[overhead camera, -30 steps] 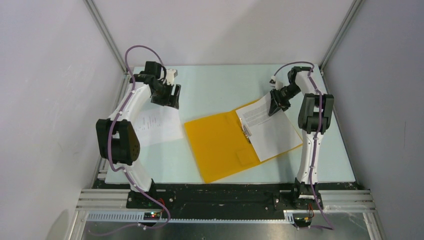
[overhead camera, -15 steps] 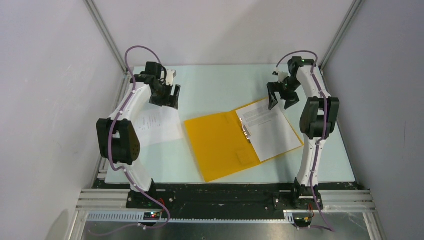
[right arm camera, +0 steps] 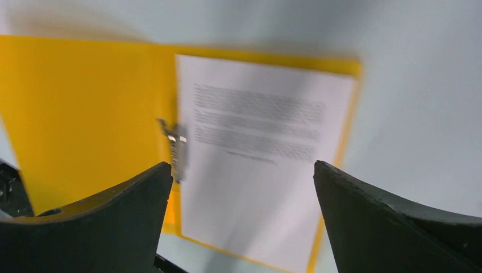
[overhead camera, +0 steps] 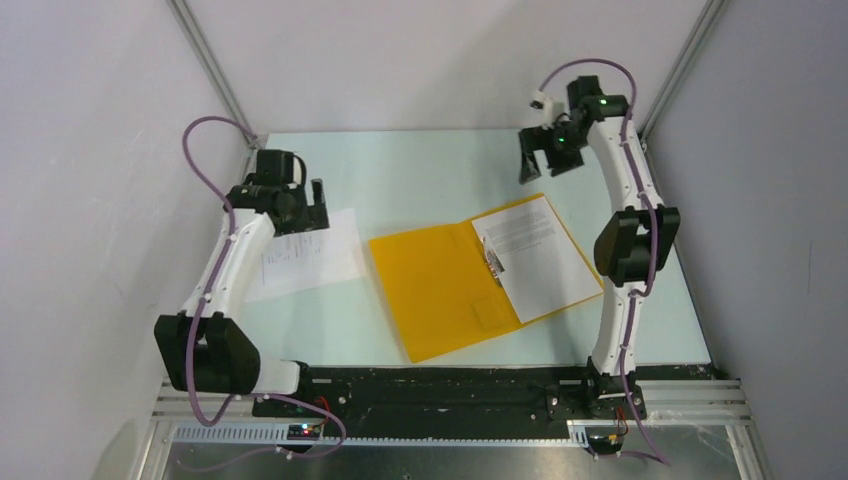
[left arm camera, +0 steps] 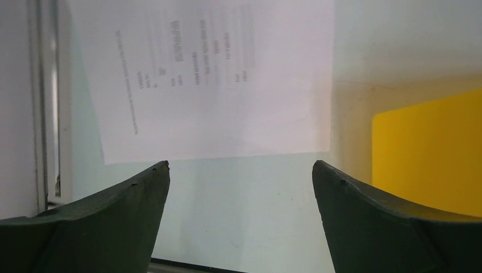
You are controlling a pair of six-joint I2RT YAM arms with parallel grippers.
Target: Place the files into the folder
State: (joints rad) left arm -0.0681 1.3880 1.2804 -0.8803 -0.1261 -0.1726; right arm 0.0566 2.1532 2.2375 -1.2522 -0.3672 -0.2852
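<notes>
Okay, near first: the folder (overhead camera: 440, 290) lies open and flat at mid-table, orange-yellow, with its metal clip (overhead camera: 492, 262) at the spine. One filed sheet (overhead camera: 540, 255) already sits on its right half, beside the clip. A loose sheet (overhead camera: 305, 255) lies flat on the table (overhead camera: 420, 170), left of the folder and apart from it, not yet in.

The left gripper (left arm camera: 239, 170) hovers over the loose sheet, jaws spread wide, holding nothing. Farther back, the right gripper (overhead camera: 545, 162) hangs high over the folder's far corner, jaws also spread and empty.

Handling, as a judgement: the sheet is thin, light and floppy, and flat on the table it offers no lip to pinch from above. Best bet is an edge or corner, probably the edge toward the folder, dragging or buckling it up first. It will likely sag and flutter when lifted and slip easily from the jaws. The folder looks stiffer and slick, so it may skate if pushed.
</notes>
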